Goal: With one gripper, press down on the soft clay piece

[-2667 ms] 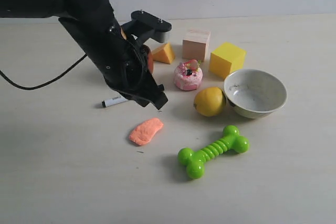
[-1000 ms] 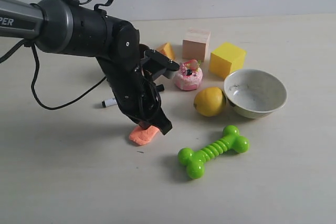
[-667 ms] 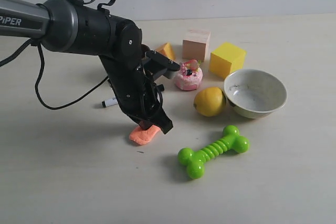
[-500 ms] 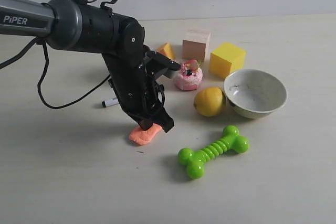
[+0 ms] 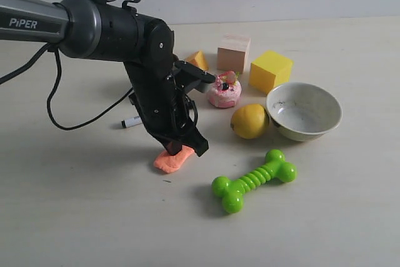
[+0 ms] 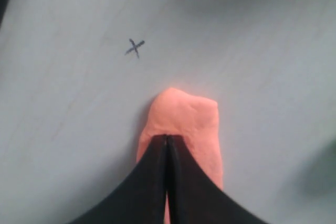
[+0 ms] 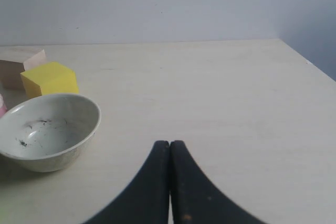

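Note:
The soft clay piece [image 5: 173, 160] is a flat salmon-orange blob lying on the table left of centre; it also fills the middle of the left wrist view [image 6: 184, 116]. My left gripper [image 5: 187, 150] is shut, with both black fingertips together and set down on top of the clay [image 6: 167, 138]. Its tips cover the clay's far end, and the near end sticks out beyond them. My right gripper [image 7: 169, 144] is shut with nothing in it, hovering over bare table beside the bowl; the exterior view does not show it.
Right of the clay lie a green bone toy [image 5: 253, 180], a lemon [image 5: 249, 120] and a white bowl [image 5: 304, 110]. Behind stand a pink toy cake [image 5: 224, 89], an orange wedge [image 5: 198, 60], a wooden block [image 5: 234, 52] and a yellow cube [image 5: 270, 70]. A marker [image 5: 132, 120] lies behind the arm.
The left arm has come down from above the clay onto it, and over the last second has shifted slightly right with its tips staying on the clay.

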Robot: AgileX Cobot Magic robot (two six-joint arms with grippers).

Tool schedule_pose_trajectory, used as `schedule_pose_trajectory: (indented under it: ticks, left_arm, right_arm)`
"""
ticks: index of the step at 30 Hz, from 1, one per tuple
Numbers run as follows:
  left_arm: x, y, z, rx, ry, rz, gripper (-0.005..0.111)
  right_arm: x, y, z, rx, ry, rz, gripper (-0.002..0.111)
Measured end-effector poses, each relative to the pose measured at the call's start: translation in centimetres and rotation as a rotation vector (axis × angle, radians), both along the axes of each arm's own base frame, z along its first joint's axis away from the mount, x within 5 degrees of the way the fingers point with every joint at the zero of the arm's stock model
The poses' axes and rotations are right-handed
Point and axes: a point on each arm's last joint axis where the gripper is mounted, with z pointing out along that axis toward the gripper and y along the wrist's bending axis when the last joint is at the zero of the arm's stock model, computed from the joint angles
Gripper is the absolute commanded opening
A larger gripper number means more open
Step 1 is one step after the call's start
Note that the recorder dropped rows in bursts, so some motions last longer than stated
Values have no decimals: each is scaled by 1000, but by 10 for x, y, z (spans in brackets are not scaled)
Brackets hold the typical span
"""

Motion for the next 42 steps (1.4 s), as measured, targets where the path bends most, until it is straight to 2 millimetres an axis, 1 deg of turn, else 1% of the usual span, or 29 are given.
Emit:
schedule_pose_trajectory:
  ticks: [29,35,42]
  left_arm:
    - [0,0,-1,1,6,2,0]
    - [-1,0,7,-15,-9,4,0]
    - [-2,1,13,-32,-29,9,0]
  right_arm:
    - [0,0,0,0,0,0,0]
    - [0,0,0,0,0,0,0]
    - [0,0,0,0,0,0,0]
